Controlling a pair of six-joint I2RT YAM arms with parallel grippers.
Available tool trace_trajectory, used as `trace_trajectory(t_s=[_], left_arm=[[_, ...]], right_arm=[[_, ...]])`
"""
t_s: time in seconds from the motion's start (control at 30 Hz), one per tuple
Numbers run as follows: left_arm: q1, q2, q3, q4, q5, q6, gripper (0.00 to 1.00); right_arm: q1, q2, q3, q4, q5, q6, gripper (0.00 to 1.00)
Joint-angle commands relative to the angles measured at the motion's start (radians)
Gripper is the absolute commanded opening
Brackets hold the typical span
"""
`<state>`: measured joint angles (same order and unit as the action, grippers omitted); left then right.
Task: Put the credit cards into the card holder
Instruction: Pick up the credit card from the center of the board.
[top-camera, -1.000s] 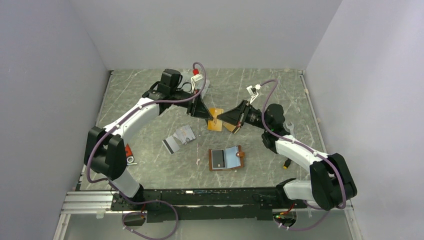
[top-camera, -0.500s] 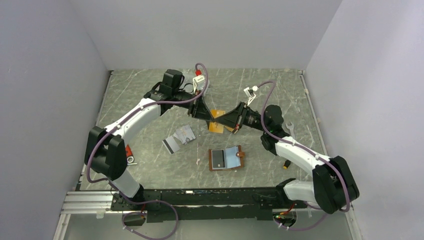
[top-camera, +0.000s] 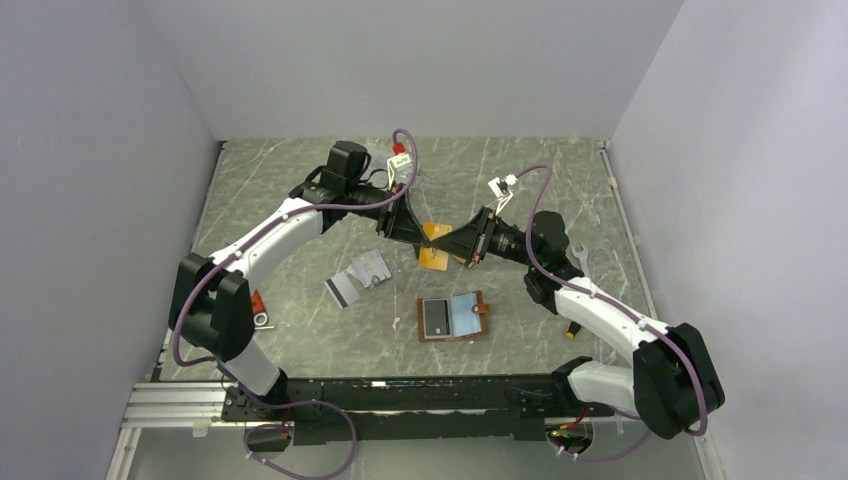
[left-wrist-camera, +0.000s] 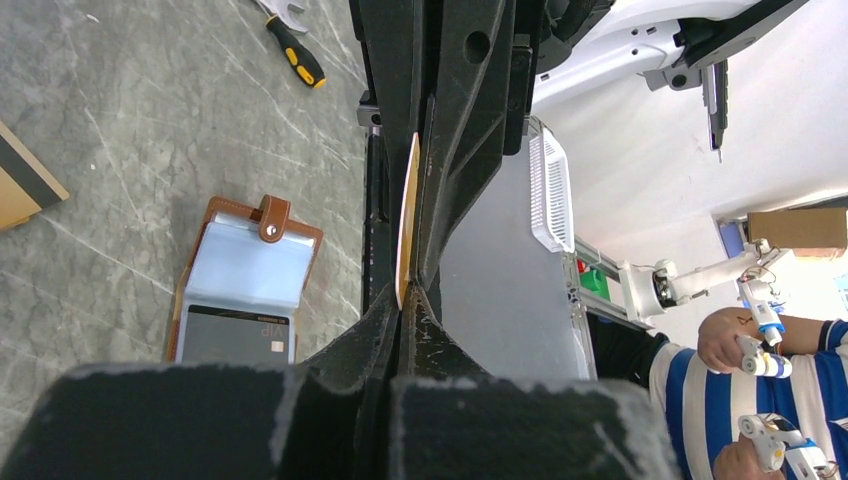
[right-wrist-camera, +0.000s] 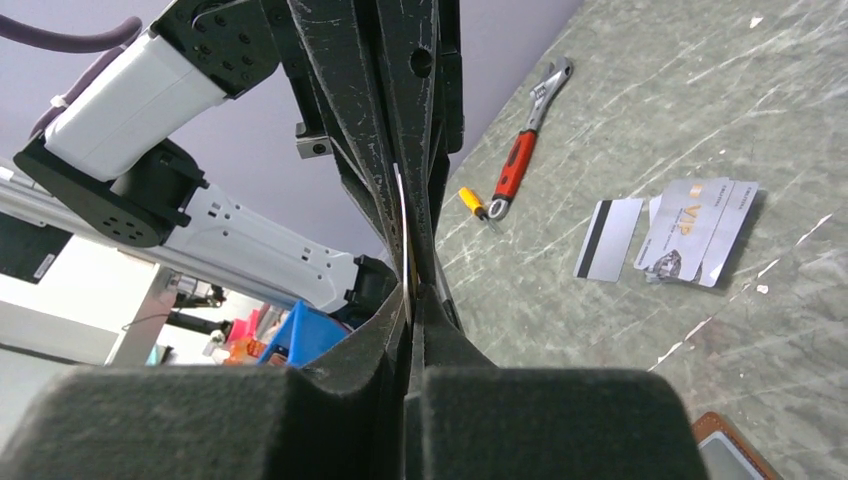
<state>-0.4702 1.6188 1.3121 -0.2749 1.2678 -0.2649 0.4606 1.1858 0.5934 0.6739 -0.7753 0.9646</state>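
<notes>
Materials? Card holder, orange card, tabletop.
Card holder: matte brown leather or faux leather, with a metal-looking snap on the strap and glossy clear plastic sleeves inside.
Orange card: probably thin stiff plastic; seen edge-on, it is a fine, nearly straight line.
Tabletop: grey-green marbled surface with pale scratches. Stone or printed laminate, can't tell.

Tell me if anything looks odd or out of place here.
Yes. The left tool and right tool are both shut on one orange card, pinching it from opposite ends off the table. The grey cards lie in a skewed, overlapping heap left of the open card holder.
</notes>
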Motion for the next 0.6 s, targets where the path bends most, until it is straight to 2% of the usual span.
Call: trace_trajectory(t_s=[0.0, 0.07, 0.33, 0.47, 0.57], left_arm=[[0.016, -0.048, -0.004, 0.042, -0.062, 0.050, 0.01], [0.019, -0.051, -0.005, 0.048, -0.057, 0.047, 0.00], [0.020, -0.051, 0.003, 0.020, -0.053, 0.073, 0.00], [0.020, -0.055, 0.003, 0.027, -0.050, 0.062, 0.00], [0.019, -0.056, 0.009, 0.018, -0.052, 0.067, 0.00]], right_arm=[[0.009, -0.064, 0.010, -0.023, -0.049, -0.013, 0.05], [0.006, -0.078, 0.009, -0.042, -0.047, -0.022, 0.13], [-0.004, -0.118, 0.025, -0.166, -0.037, -0.081, 0.24], [-0.004, -0.116, 0.033, -0.181, -0.041, -0.090, 0.22], [-0.005, -0.118, 0.030, -0.176, -0.039, -0.085, 0.09]])
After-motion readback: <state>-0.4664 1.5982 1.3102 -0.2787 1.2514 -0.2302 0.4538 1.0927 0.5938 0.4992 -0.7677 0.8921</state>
